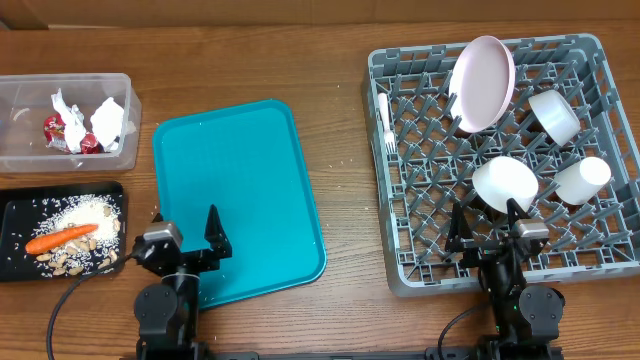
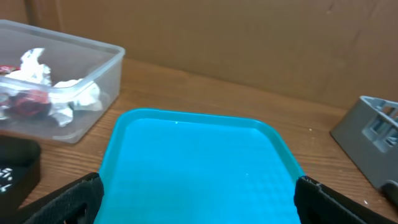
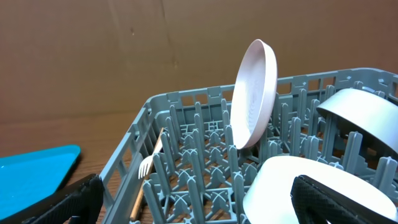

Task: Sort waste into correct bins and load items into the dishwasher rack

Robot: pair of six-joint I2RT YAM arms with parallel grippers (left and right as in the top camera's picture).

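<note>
You're working at a wooden table (image 1: 340,120) (warm brown, visible grain) under even light; behind it, your wrist views show a plain brown panel (image 2: 249,43).

We see a teal tray (image 1: 237,195), a grey rack (image 1: 420,270) right of it, holding a pink plate (image 1: 483,83).

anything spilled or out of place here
A few loose rice grains lie on the table between the black tray and the teal tray, outside any bin. Nothing else stands out.
</note>
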